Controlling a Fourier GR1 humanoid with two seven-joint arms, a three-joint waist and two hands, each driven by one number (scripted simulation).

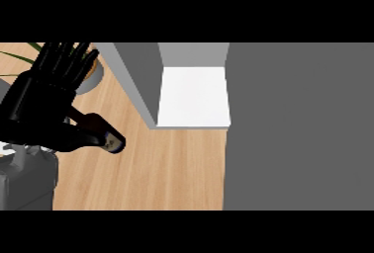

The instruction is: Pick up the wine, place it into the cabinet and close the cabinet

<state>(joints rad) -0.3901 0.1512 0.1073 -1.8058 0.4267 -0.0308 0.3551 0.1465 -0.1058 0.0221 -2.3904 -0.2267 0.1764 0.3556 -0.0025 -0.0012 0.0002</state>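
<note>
The left hand point(40, 106) fills the upper left of the head view, raised above the wooden surface point(171, 168), with its grey forearm point(25, 183) coming in from the lower left corner. Its fingers point(66, 62) stretch up and away toward the top edge, close together and nearly straight, and the thumb point(84, 140) crosses under the wine point(102, 132). The wine is a dark bottle that sticks out from the hand toward the lower right, lying tilted rather than upright, and its end with a pale label shows just past the thumb. Most of the bottle is hidden behind the palm, so the wine is held between thumb and palm and sits clear of the surface. To the right of the hand stands the cabinet point(135, 74), with its grey side wall running from the top edge down to a corner near the middle of the view. Inside it a white shelf point(194, 96) shows, bare and bright. A broad grey door point(300, 126) covers the whole right side of the view, from the top edge to the bottom. Behind the fingers, at the top left, a plant point(93, 74) in a grey pot stands on the surface, with a few green leaves showing.
</note>
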